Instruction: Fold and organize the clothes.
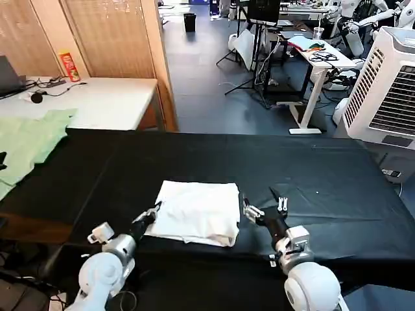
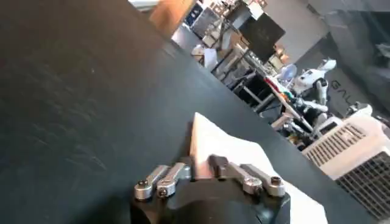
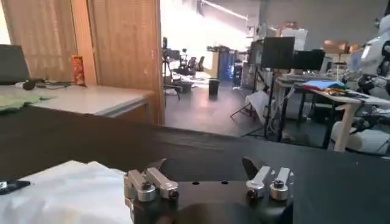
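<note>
The black desk point(image 1: 324, 175) carries everything, with a pale green garment point(image 1: 26, 139) lying at its far left end. Near the front edge, about midway across, the white T-shirt point(image 1: 198, 210) lies folded into a flat rectangle, plain side up. The left claw point(image 1: 150, 215) sits at the shirt's left edge, its fingers closed on the fabric there. The right claw point(image 1: 264, 208) rests just beside the shirt's right edge, fingers spread apart and holding nothing.
</note>
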{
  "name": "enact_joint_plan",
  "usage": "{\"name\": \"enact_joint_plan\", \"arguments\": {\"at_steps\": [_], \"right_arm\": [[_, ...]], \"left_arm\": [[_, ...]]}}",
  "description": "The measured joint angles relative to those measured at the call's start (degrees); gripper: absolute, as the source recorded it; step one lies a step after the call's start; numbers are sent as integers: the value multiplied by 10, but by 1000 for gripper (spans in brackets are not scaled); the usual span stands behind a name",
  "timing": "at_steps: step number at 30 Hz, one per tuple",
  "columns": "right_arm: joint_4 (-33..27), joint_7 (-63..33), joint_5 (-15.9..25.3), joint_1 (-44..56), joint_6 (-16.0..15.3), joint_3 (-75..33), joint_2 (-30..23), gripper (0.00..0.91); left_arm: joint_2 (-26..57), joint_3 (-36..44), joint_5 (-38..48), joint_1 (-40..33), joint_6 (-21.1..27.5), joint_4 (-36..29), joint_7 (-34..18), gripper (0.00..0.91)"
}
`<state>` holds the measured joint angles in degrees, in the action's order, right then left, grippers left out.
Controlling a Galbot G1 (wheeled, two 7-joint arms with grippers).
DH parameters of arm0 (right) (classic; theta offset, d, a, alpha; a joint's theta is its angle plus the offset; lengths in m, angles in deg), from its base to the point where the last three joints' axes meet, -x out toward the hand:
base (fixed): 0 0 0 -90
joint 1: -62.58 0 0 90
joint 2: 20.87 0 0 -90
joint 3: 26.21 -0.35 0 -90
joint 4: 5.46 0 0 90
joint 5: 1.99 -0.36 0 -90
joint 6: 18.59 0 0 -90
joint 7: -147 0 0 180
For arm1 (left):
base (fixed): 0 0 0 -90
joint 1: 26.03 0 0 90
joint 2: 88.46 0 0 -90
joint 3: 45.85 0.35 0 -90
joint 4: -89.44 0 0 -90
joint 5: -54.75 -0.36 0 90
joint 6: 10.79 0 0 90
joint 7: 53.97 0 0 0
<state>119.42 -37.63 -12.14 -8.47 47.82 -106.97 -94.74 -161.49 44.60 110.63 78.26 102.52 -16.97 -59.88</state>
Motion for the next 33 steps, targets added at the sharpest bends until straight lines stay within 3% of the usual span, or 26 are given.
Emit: {"name": "enact_joint_plan", "arguments": {"at_steps": [10, 20, 26, 33], "right_arm": [[-10, -2, 15, -3, 2, 0, -7, 878], [-19, -2, 18, -5, 5, 4, -10, 878], [-23, -2, 22, -3, 7, 6, -20, 878], [-21, -1, 26, 11, 10, 3, -21, 878]], "left_arm": [[48, -35, -210, -13, -14, -29, 6, 0], [174, -108, -368, -10, -15, -70, 3, 0], [211, -113, -382, -9, -8, -127, -13, 0], [170, -15, -358, -12, -10, -157, -25, 0]]}}
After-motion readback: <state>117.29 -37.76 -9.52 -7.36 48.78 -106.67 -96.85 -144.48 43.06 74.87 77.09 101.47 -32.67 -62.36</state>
